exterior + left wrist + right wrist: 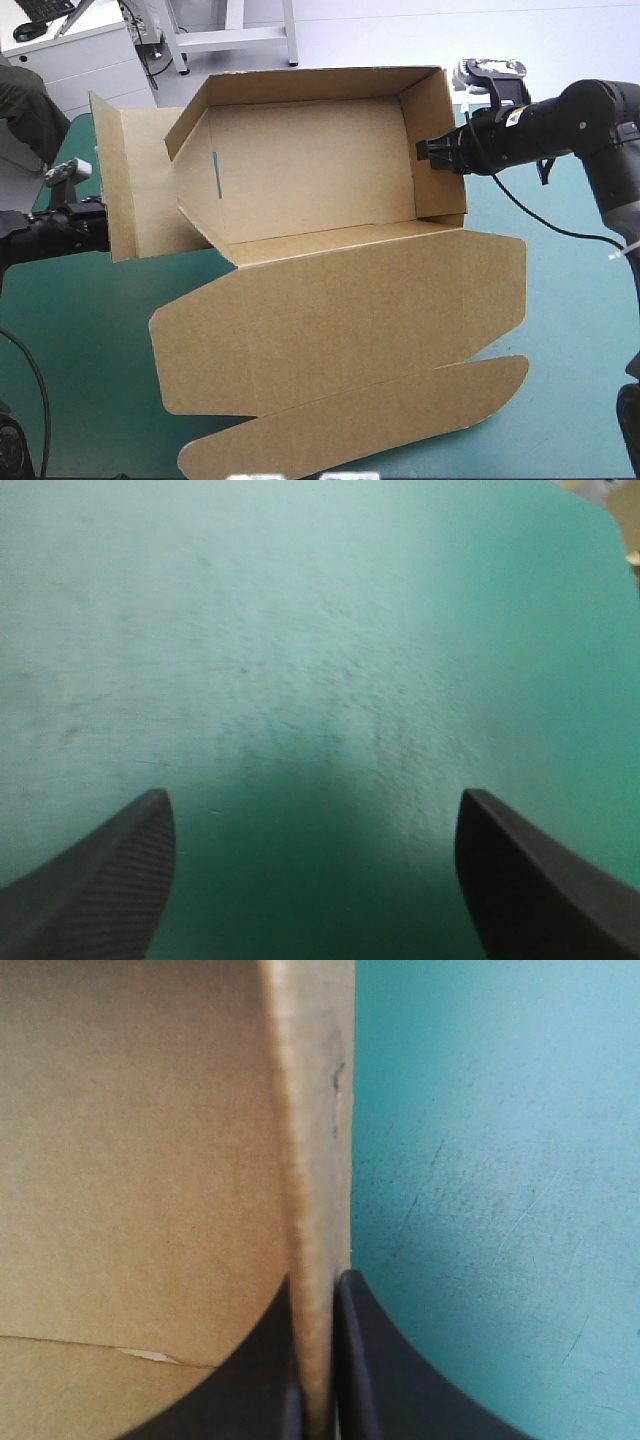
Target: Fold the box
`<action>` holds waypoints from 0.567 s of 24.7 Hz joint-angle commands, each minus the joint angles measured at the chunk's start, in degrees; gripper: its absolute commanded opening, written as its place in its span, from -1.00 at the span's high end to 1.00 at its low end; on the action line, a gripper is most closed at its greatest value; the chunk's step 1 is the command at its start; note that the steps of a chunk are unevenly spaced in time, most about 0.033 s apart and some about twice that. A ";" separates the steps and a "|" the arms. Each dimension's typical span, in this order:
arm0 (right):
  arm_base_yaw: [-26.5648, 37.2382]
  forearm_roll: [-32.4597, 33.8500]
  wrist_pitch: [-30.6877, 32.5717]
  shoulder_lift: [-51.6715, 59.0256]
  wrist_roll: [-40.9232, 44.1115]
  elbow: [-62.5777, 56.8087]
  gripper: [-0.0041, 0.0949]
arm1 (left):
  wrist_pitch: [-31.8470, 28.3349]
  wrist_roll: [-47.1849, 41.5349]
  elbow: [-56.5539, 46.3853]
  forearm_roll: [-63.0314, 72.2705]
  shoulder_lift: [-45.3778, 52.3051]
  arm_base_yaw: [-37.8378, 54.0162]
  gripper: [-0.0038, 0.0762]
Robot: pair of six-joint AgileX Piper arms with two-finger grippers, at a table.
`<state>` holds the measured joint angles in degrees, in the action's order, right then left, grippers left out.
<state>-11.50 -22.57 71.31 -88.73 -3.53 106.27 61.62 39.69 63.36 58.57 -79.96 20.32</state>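
The brown box (330,180) stands as an open tray at mid table, walls raised, with its lid (340,310) lying flat toward the near edge. My right gripper (432,152) pinches the tray's right wall; the right wrist view shows that wall (315,1180) squeezed between the two black fingers (375,1360). At the table's left, my left gripper (315,870) is open over bare teal-green cover, behind a raised side flap (125,180) that hides its fingers in the high view.
The left wall's flap (195,150) leans outward, with a slot cut in the tray's left end. A tuck flap (350,420) ends the lid near the front edge. Teal-green cover (570,330) lies bare to the right of the lid.
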 commanded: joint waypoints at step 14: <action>0.05 6.19 -3.53 -2.45 -0.34 1.80 0.92 | 12.28 13.04 2.96 20.63 -2.01 -10.21 -0.48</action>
<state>-11.50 -16.66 70.79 -93.58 -3.97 106.27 68.52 51.83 64.02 73.76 -84.21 12.18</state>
